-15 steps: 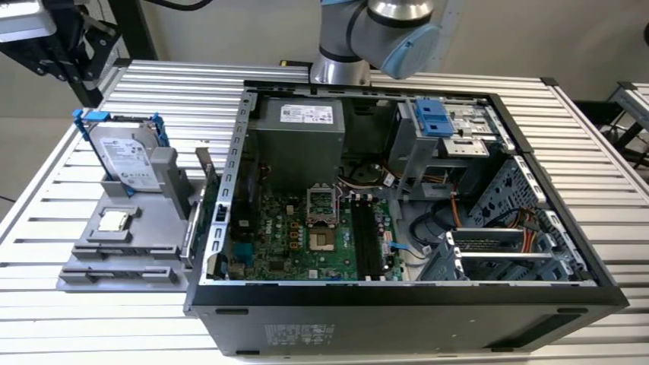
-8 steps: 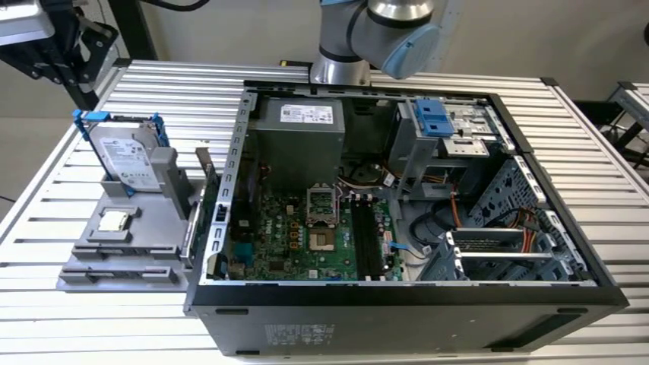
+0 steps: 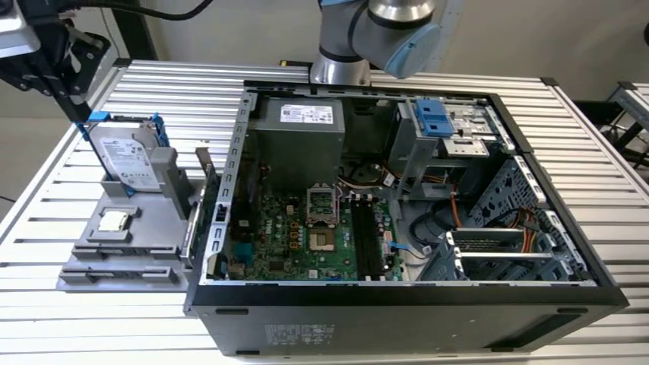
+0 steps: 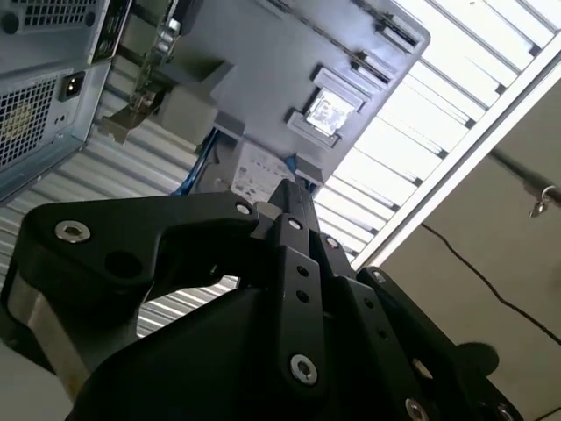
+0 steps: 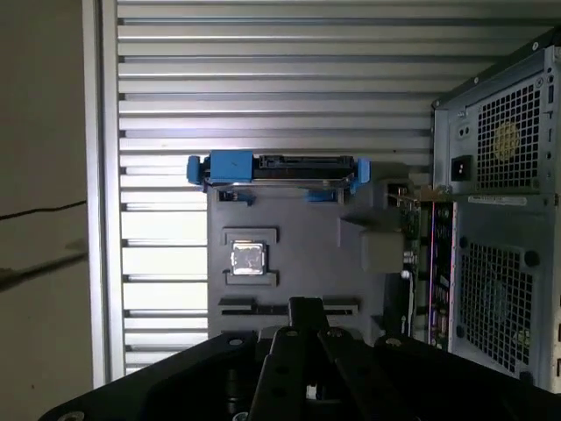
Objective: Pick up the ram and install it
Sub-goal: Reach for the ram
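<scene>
The ram (image 5: 337,308) is hard to make out: in the first wrist view we see it as a thin dark strip on edge in a slot of the grey holder (image 5: 298,228), and the black fingers (image 5: 304,317) cover its middle. The fingers are closed tip to tip, with nothing between them that we can see; whether they touch the strip we cannot tell. The arm (image 3: 396,30) is cut off by the picture's edge. The holder stands by the worktop (image 3: 182,84) edge at the exterior view's left, carrying a hard drive (image 3: 130,156) and a small silver chip (image 3: 112,220). The open computer case (image 3: 406,293) is just beside it.
</scene>
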Tool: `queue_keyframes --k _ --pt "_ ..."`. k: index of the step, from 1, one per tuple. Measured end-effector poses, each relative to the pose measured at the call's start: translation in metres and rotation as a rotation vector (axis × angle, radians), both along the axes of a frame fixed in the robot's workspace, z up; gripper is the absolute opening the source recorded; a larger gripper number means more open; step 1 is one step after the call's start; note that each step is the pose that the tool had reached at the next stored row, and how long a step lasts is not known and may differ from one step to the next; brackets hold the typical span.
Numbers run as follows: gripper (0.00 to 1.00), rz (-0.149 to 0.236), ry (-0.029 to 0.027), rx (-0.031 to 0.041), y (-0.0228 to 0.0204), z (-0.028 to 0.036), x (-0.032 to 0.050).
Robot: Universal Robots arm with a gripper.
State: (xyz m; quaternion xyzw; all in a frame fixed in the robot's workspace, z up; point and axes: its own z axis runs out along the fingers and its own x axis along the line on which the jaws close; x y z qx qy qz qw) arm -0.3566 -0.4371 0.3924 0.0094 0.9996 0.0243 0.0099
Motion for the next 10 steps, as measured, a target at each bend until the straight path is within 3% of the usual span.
queue_keyframes --k 10 --pt "0.00 0.000 -0.0001 0.0001 -0.0305 -0.0007 -0.0046"
